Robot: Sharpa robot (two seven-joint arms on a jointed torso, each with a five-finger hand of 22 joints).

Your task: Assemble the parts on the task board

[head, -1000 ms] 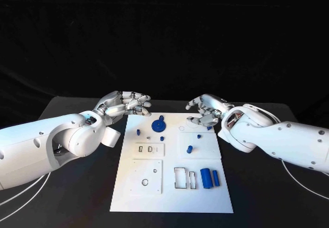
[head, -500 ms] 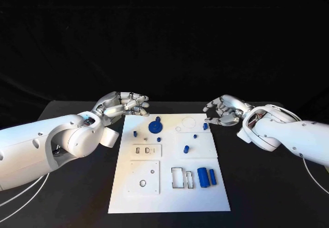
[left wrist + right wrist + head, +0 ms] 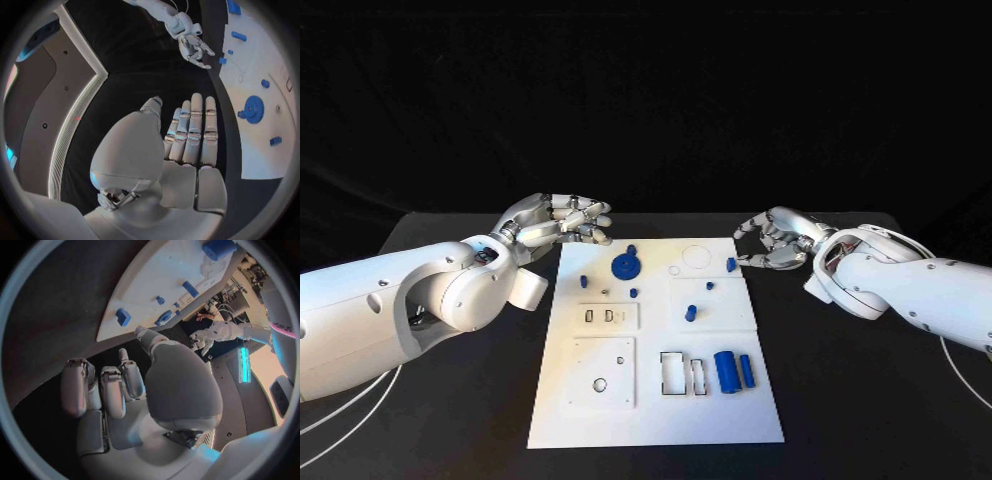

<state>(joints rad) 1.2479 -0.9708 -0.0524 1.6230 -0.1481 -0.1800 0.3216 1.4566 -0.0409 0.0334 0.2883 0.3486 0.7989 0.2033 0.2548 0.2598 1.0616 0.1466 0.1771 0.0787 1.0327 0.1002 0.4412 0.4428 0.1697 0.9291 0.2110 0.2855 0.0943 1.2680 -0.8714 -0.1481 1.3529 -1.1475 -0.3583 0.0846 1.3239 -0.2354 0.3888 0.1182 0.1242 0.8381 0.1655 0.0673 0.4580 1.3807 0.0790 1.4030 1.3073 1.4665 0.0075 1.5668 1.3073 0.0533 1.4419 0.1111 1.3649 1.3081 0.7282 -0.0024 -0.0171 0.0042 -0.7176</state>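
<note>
1. Nearest us on the board (image 3: 574,420), two blue cylinders (image 3: 736,371) lie side by side by its right edge, long axes running away from us, beside the empty rectangular slots (image 3: 684,373).
2. Mid-board, small blue pegs (image 3: 689,312) stand apart from one another; neither robot hand is close to them.
3. At the far end, the blue gear (image 3: 627,266) sits left of centre and a small blue block (image 3: 731,264) sits at the right edge.
4. Our right robot hand (image 3: 776,238) hovers over the bench just off the board's far right corner, fingers curled loosely, holding nothing; the block lies just to its inner side, nearer to it than any other part.
5. Our left robot hand (image 3: 564,219) hangs off the far left corner, fingers curled in and empty; the gear lies inward from it, near.
6. We judge the block a right-hand job and the gear a left-hand one.
</note>
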